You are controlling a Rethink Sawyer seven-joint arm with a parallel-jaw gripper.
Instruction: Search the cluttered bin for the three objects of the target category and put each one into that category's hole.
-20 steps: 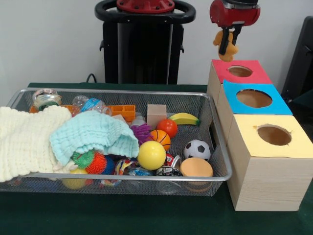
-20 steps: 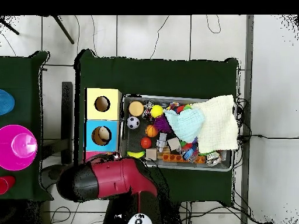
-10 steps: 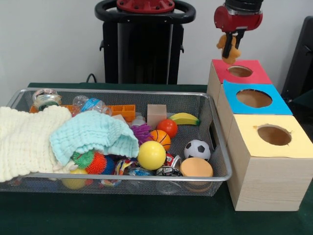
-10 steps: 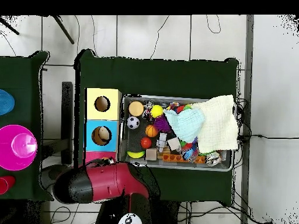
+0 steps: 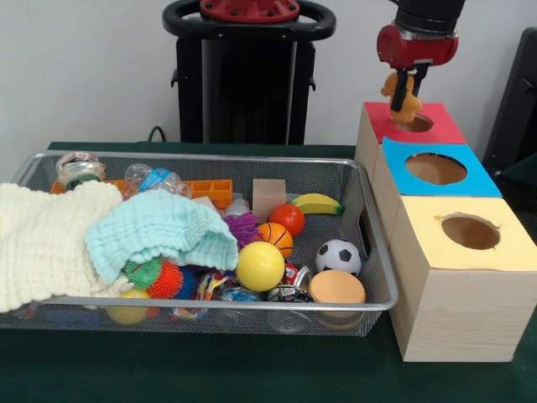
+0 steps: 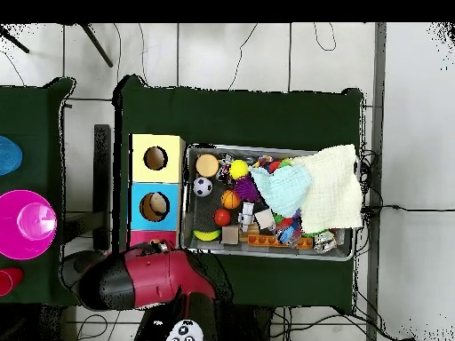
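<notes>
My gripper (image 5: pixel 405 99) is shut on a small orange-yellow toy (image 5: pixel 404 95) and holds it right over the red-faced round hole (image 5: pixel 414 122) of the far wooden box. In the overhead view the red arm (image 6: pixel 147 278) covers that box, so the hole and the gripper are hidden there. The silver wire-mesh bin (image 5: pixel 376 256) lies left of the boxes, full of toys; it also shows in the overhead view (image 6: pixel 186 200).
The blue-faced hole (image 5: pixel 435 168) and yellow-faced hole (image 5: pixel 470 231) are nearer boxes. The bin holds a cream cloth (image 5: pixel 42 239), a mint cloth (image 5: pixel 159 231), a yellow ball (image 5: pixel 259 265), a soccer ball (image 5: pixel 338 256), a banana (image 5: pixel 315 203) and a wooden block (image 5: pixel 268 196).
My gripper has moved right and down with the orange-yellow toy, from beside the red box to directly over its hole. The bin's contents have not moved.
</notes>
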